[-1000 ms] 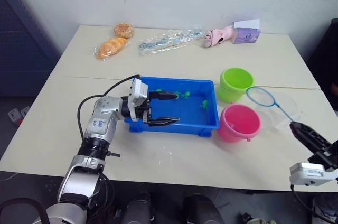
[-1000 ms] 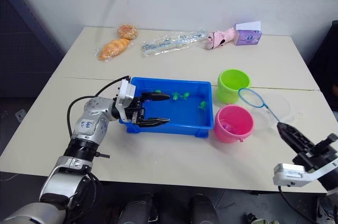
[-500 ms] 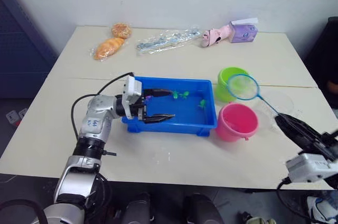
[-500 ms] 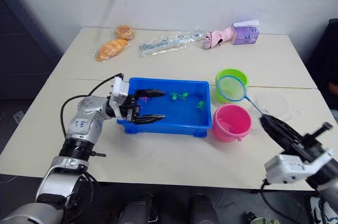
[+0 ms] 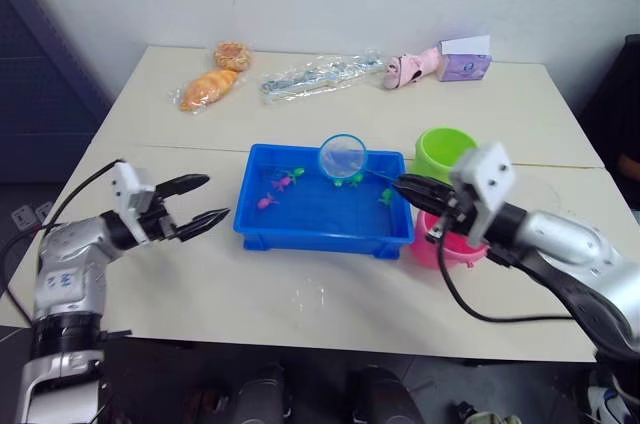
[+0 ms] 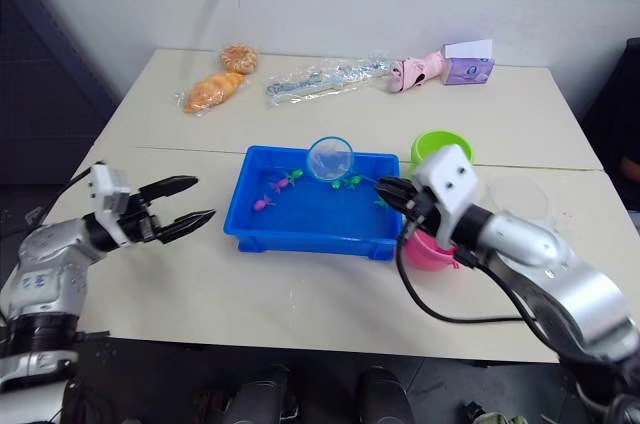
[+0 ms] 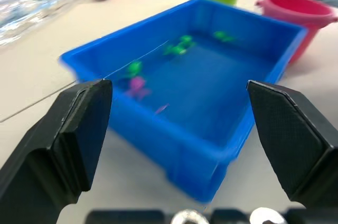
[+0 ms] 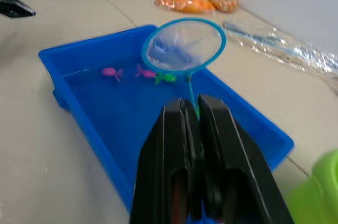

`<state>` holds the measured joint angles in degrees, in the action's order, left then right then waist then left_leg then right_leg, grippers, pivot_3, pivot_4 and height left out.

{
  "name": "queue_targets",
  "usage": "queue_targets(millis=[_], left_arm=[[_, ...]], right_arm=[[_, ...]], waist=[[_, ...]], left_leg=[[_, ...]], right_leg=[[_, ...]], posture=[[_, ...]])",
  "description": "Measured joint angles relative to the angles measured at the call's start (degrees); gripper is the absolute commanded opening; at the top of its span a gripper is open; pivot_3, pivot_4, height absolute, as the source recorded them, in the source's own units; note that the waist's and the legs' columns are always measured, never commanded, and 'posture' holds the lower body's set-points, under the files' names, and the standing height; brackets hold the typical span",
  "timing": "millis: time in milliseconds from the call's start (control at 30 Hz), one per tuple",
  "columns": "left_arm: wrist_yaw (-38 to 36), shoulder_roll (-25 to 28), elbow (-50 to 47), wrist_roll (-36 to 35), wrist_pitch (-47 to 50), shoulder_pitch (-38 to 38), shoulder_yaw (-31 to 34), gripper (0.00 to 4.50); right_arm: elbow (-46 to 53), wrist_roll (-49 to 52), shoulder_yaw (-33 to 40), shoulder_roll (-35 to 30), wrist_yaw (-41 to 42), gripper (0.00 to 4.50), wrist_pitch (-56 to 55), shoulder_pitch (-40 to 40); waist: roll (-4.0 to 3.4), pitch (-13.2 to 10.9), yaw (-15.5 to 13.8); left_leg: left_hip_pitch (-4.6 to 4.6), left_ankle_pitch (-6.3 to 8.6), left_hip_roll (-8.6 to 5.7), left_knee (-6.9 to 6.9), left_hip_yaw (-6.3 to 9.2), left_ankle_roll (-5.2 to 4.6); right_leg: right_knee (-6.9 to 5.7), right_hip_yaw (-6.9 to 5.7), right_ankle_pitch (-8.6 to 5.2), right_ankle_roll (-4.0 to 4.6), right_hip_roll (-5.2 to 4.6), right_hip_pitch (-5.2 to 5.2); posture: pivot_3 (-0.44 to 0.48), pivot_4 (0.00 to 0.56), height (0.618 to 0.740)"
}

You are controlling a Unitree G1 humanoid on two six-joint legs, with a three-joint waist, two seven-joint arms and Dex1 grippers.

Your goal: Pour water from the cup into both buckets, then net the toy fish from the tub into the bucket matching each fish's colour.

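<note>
Net [image 5: 343, 155] hoop above tub [image 5: 325, 231], handle clamped in right claw [image 5: 403, 185]; left claw [image 5: 207, 200] spread, beside tub.

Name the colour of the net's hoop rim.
Light blue. The net shows best in the right wrist view, held over the tub by the right gripper.

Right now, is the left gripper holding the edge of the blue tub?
No, the left gripper hangs open over the bare table, apart from the tub.
</note>
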<state>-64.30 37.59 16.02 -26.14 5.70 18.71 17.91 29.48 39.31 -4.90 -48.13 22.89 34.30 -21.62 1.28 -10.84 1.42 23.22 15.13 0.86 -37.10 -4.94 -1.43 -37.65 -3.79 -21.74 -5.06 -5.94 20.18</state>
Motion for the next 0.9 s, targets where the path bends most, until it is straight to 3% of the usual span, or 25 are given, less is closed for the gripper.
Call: queue_targets(millis=[167,367,900], left_arm=[[2.35,0.76,-2.89,-0.64,0.9,-2.87,1.73,4.36],[3.82,1.07,-5.03,-0.74,2.21,-3.59,1.94,4.36],[4.74,1.01,-6.06,-0.74,2.36,-1.81,1.14,4.36]], right_arm=[[-9.84,-8.69,-10.22,4.79,2.86,0.0,4.91,-11.29],[-22.25,-23.04,-17.31,11.9,4.68,0.0,-1.74,-18.2],[-34.84,-42.96,-21.26,22.3,8.65,0.0,-15.87,-22.14]], waist=[[0.0,0.0,0.23],[0.0,0.0,0.33],[0.01,0.0,0.64]], left_leg=[[0.09,0.02,-0.07,0.0,-0.08,-0.04],[0.1,0.01,-0.07,0.01,-0.23,-0.02],[0.09,-0.01,-0.06,0.06,-0.27,0.02]], right_leg=[[-0.08,-0.03,0.0,0.0,-0.07,0.13],[-0.2,0.02,0.0,-0.01,-0.06,0.27],[-0.27,0.05,0.0,-0.01,-0.05,0.34]], posture=[[0.0,0.15,0.74],[0.0,0.15,0.74],[0.0,0.15,0.74]])
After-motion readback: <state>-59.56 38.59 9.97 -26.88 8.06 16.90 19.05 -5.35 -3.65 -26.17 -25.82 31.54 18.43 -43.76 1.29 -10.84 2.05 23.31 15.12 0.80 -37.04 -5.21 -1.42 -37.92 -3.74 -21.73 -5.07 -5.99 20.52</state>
